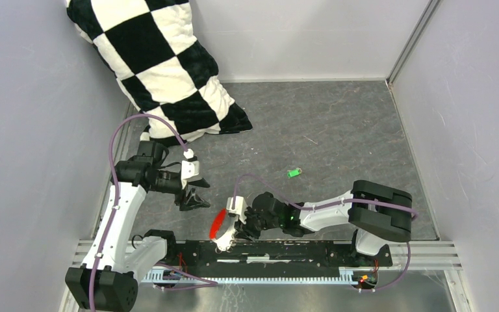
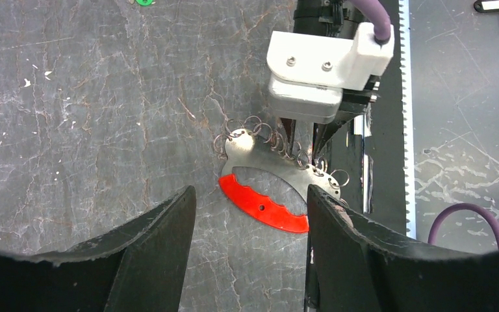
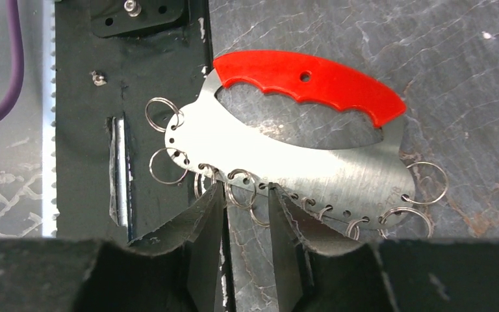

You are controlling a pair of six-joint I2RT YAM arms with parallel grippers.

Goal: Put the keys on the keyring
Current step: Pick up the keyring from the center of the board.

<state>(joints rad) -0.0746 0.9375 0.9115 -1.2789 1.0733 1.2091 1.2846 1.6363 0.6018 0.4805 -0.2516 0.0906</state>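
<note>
The keyring is a silvery plate with a red grip and several small split rings along one edge. It lies flat on the grey mat by the black base rail. It shows in the left wrist view and the right wrist view. My right gripper is low at the ringed edge. Its jaws are narrowly apart, with one split ring between the tips. My left gripper is open and empty, above and to the left of the plate. The green-headed key lies alone further back.
A black-and-white checkered pillow leans in the back left corner. The black base rail runs along the near edge. Grey walls close in the left, back and right. Another key with a black tag lies beyond the rail.
</note>
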